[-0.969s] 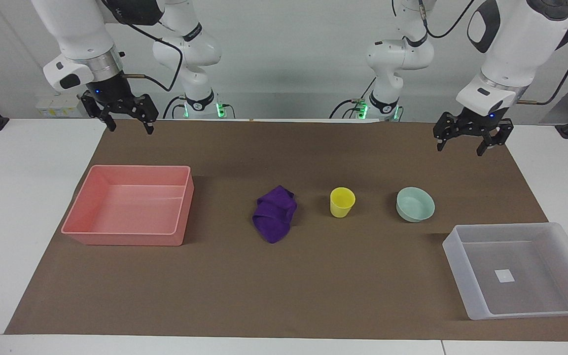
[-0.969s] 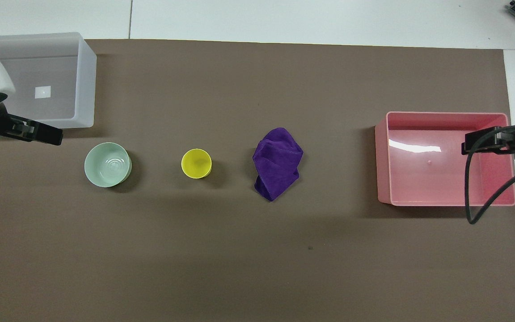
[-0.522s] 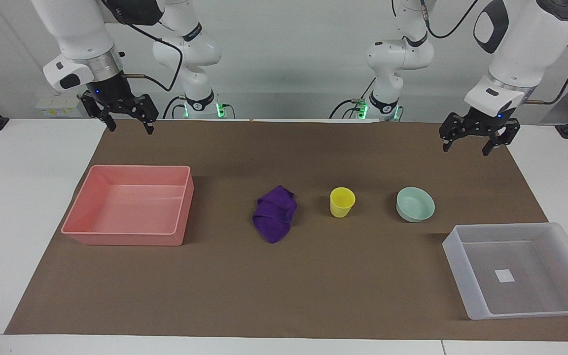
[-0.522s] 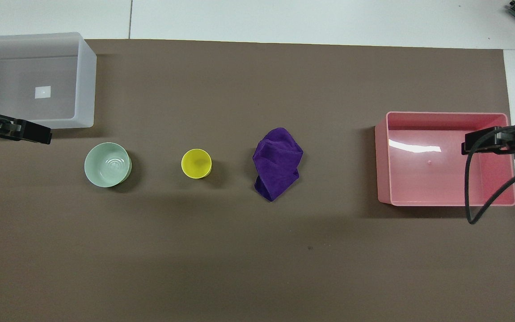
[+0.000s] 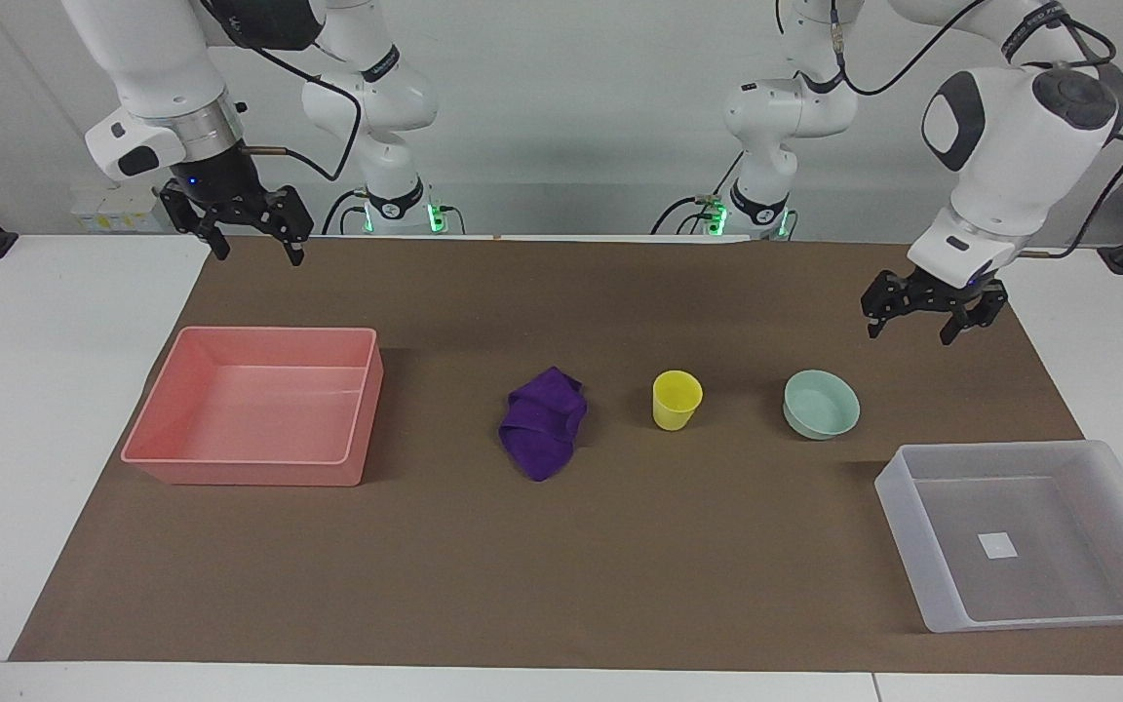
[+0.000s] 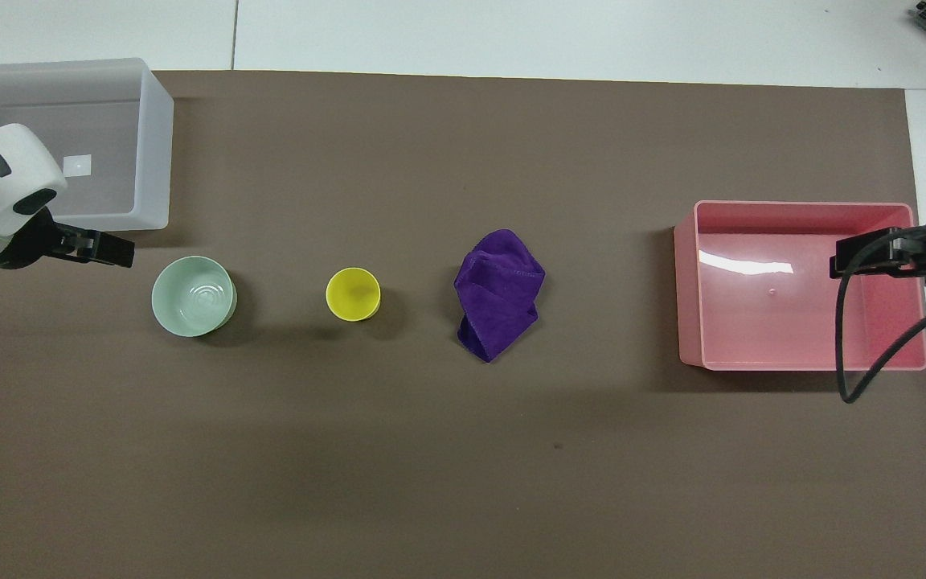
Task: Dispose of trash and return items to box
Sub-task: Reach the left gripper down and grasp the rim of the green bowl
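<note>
From the facing view, the purple rag (image 5: 543, 422), yellow cup (image 5: 677, 399) and mint bowl (image 5: 821, 404) sit in a row on the brown mat (image 5: 561, 546); the translucent box (image 5: 1034, 531) lies farther from the robots at the left arm's end, the pink bin (image 5: 259, 405) at the right arm's end. The left gripper (image 5: 924, 322) hangs over the mat near the bowl, jaws spread, empty. The right gripper (image 5: 250, 242) waits over the mat's edge, jaws also spread. From overhead, the left gripper (image 6: 105, 248) shows just beside the bowl (image 6: 193, 295), the cup (image 6: 353, 294) and rag (image 6: 499, 293) lie apart, and the right gripper (image 6: 857, 259) covers the pink bin (image 6: 801, 211).
</note>
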You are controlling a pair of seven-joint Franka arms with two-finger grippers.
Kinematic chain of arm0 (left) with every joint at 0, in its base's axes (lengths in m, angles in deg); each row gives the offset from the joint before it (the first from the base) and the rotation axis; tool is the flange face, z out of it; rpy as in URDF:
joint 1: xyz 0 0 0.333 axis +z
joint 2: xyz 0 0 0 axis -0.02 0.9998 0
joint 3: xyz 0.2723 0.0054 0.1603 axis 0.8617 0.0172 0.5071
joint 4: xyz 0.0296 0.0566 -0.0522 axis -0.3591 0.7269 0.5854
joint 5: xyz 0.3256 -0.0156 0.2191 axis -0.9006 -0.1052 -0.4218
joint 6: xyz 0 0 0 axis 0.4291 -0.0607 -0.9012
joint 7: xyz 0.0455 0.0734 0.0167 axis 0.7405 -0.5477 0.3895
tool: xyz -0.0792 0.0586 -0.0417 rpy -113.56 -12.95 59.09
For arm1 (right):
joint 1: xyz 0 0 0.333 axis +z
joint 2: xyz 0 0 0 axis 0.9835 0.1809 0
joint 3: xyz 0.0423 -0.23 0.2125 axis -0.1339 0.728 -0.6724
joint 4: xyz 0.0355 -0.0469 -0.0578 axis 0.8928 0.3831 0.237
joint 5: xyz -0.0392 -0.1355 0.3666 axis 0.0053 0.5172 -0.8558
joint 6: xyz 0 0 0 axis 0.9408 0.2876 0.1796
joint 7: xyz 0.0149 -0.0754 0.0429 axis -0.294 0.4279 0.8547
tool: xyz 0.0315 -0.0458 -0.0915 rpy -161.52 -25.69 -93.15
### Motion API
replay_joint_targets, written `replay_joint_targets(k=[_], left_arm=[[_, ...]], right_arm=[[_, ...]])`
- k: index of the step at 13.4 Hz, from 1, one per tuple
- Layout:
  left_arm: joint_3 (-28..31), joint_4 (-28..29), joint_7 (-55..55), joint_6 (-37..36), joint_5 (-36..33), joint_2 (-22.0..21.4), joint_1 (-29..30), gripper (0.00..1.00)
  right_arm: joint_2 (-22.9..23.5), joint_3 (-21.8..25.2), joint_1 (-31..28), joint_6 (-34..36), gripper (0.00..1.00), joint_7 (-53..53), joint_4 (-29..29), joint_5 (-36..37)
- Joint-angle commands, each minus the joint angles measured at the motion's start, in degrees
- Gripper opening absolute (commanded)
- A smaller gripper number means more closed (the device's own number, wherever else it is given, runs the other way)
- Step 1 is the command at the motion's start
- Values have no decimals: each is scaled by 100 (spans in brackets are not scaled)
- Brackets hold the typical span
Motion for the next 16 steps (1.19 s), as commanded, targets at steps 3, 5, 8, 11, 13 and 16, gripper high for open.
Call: replay_joint_targets(k=[3,5,8,11,13,16], left_arm=[[-39,1114,252,1291,186,4,119,100],[-39,1369,340,1695,195,83,119,100],[-39,1590,323,2083,256,259,154,100],[-39,1651,322,2522,257,610,189,100],[-39,1669,314,2655,257,760,189,100],[-39,1739,314,2953,257,1014,181,100]], right_arm=[[10,-25,-77,111,100,187,-58,-36],[10,-43,-24,129,100,187,-49,-36],[-16,-43,-59,226,100,205,-23,-36],[-147,-43,-33,-54,100,205,274,-141],[-236,-43,-24,-345,100,179,504,-194],[-175,-52,124,-635,100,144,592,-194]])
